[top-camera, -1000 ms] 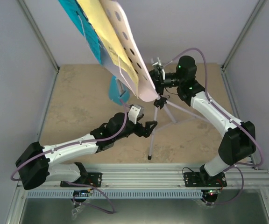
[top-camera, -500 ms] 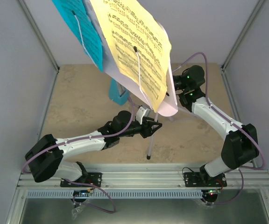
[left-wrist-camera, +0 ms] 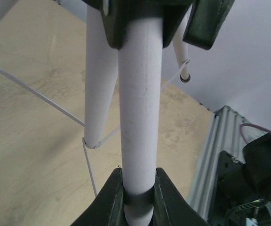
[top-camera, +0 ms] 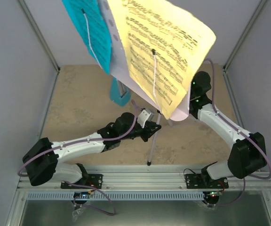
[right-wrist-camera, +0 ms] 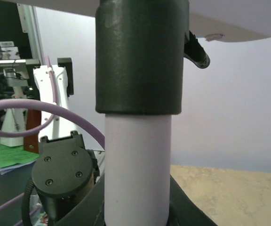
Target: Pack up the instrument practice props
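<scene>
**Two Claws, One Tilted Stand: Move as a Pair**

Note the music stand [top-camera: 153, 143] leaning off vertical near the centre of the surface [top-camera: 74, 113], its round-holed desk [top-camera: 118, 63] raised high toward 12 o'clock, close under the overhead camera. See the yellow sheet [top-camera: 166, 52] on the desk's 3 o'clock half and the cyan sheet [top-camera: 91, 33] on its 9 o'clock half, each under a thin wire clip [top-camera: 155, 75]. Find the metronome [top-camera: 119, 93] upright on the surface at 11 o'clock from the left claw [top-camera: 150, 129], apart from the stand.

Read the left claw as clenched on one of the stand's legs, with both fingers [left-wrist-camera: 109, 202] pressed to its sides in the left wrist view. Take the right claw [right-wrist-camera: 136, 197] as grasping the same stand just under the black collar [right-wrist-camera: 140, 56]; hidden behind the yellow sheet from above. Cannot tell whether the foot at 6 o'clock touches the surface.

Judge the step in hand as bringing the whole stand upright. Drive both arms along one matched arc, never one ahead of the other, to spare the stand any bending between two firm grips. Go slowly: top-heavy load, loose-looking paper, only light clips against a slip. Hold the squeeze constant, with no regrasp mid-swing. Watch the splayed legs [left-wrist-camera: 100, 94] and thin brace wires [left-wrist-camera: 32, 94] beside the left claw for snagging, and steer the desk's sweep away from 11 o'clock, clear of the metronome. Consider lifting off the sheets before any folding of legs.
</scene>
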